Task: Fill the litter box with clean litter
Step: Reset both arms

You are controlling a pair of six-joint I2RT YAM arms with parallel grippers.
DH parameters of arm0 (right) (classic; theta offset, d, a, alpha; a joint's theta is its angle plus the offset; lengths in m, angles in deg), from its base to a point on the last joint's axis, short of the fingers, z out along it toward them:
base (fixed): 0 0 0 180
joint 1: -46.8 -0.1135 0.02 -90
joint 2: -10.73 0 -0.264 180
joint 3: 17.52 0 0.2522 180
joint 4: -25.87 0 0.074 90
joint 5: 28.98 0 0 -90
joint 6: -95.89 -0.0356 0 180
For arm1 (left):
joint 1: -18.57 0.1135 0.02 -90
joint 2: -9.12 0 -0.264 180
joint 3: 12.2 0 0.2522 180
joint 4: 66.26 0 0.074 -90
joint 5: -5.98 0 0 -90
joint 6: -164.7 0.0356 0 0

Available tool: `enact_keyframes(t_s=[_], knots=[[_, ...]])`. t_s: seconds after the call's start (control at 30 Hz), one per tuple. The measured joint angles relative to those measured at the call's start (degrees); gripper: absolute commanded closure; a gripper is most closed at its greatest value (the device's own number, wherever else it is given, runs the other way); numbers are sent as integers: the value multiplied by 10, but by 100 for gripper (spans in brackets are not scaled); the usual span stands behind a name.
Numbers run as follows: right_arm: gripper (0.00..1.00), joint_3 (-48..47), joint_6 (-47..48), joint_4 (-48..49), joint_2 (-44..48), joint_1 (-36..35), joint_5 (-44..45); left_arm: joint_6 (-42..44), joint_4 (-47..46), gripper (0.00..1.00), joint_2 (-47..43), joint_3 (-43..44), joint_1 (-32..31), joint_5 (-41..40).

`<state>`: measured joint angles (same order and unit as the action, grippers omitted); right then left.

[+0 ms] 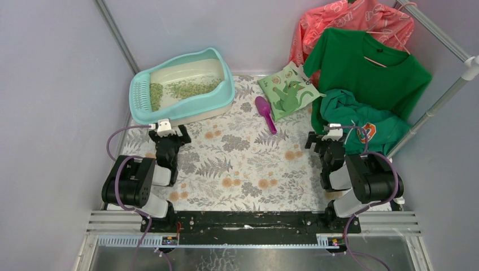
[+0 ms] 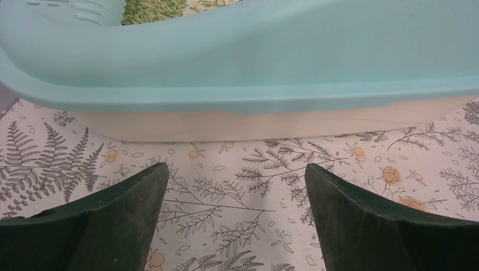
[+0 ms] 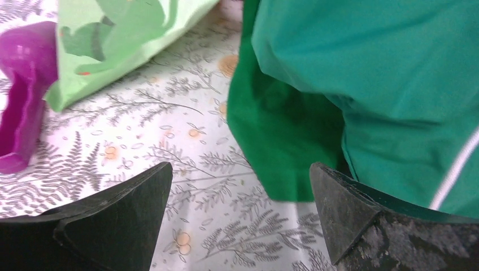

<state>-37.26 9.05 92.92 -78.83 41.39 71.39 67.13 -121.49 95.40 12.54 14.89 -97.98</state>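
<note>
The litter box (image 1: 226, 93) sits at the far left corner of the bench (image 1: 243, 169), its long axis running roughly along the far edge with the slotted grate end toward the left edge. The left fingers (image 2: 124, 220) stand wide apart, holding nothing, and point straight at the box's long near wall, which lies broadside just beyond them. The left arm is therefore the nearer one. The right fingers (image 3: 124, 220) are equally spread and empty, near a heap of green clothing (image 3: 361, 73) by the right edge.

A thin scatter of clean litter (image 1: 186, 89) lies in the basin, so filling looks barely begun. The light green bag (image 1: 289, 90) and purple scoop (image 1: 264, 113) lie mid-bench toward the far edge, closer to the right arm. Whether the bag is open cannot be told.

The bench wears a fern-printed cloth. Grey walls enclose it, and shirts (image 1: 367, 62) hang at the far right corner.
</note>
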Motion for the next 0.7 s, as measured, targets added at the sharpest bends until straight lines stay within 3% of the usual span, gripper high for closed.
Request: enact_keyframes(t_s=[0.33, 0.7], knots=[[0, -64, 1, -100, 6, 45, -112, 8, 0, 1, 1, 6, 7, 41], [0, -74, -5, -143, 6, 47, -115, 8, 0, 1, 1, 7, 8, 45]])
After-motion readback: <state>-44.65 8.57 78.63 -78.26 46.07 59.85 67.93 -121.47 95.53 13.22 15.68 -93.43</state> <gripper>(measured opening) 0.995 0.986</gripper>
